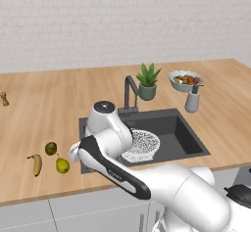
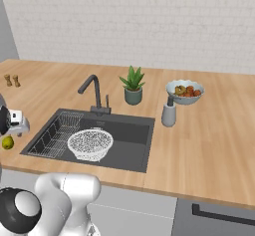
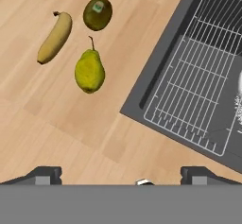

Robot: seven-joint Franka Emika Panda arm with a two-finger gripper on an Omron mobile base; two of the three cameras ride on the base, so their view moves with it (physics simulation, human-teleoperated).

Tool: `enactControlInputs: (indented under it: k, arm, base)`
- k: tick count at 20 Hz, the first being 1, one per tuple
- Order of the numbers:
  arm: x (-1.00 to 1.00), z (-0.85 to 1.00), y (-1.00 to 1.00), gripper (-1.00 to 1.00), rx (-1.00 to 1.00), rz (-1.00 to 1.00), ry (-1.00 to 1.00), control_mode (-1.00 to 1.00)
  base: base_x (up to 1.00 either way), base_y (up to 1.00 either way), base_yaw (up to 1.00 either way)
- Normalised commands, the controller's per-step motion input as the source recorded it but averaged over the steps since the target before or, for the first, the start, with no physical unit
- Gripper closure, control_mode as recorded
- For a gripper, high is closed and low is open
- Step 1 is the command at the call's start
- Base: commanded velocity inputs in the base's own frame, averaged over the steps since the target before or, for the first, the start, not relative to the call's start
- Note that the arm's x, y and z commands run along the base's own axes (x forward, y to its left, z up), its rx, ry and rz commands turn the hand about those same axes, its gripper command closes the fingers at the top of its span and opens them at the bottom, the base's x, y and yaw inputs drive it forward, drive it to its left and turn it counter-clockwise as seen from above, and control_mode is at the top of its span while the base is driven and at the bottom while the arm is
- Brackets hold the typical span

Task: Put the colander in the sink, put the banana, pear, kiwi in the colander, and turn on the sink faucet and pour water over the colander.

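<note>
The white speckled colander (image 1: pixel 142 145) sits in the dark sink (image 1: pixel 182 132), in front of the angular sink faucet (image 1: pixel 128 92). No water is in view at the spout. On the counter left of the sink lie the banana (image 3: pixel 55 38), the dark kiwi (image 3: pixel 98 13) and the yellow-green pear (image 3: pixel 89 71), close together. My gripper (image 3: pixel 120 176) hovers open over bare counter between the pear and the sink's left rim (image 3: pixel 152 79), holding nothing. Its fingertips (image 3: pixel 46 174) stand wide apart. The pear (image 2: pixel 7 142) also peeks out below my hand in the right base view.
A wire rack (image 3: pixel 196 88) fills the sink's left end. Behind the sink stand a potted plant (image 1: pixel 148 83), a bowl of red-orange fruit (image 1: pixel 186 81) and a grey dispenser (image 1: pixel 192 101). Small shakers (image 2: pixel 12 80) are at the far left of the counter.
</note>
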Motion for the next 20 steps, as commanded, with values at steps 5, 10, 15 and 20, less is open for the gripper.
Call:
enactControlInputs:
  k: [5, 10, 15, 20]
  arm:
    - [0.14, 0.00, 0.04, -1.00, 0.00, 0.00, 0.00, -1.00]
    - [0.03, 0.00, 0.05, -1.00, 0.00, 0.00, 0.00, -1.00]
    - [0.00, -0.05, 0.20, -1.00, 0.00, 0.00, 0.00, -1.00]
    - [0.11, -0.27, 0.40, -1.00, 0.00, 0.00, 0.00, -1.00]
  base:
    - [0.00, 0.00, 0.00]
    - [0.00, 0.00, 0.00]
    - [0.00, 0.00, 0.00]
    - [0.00, 0.00, 0.00]
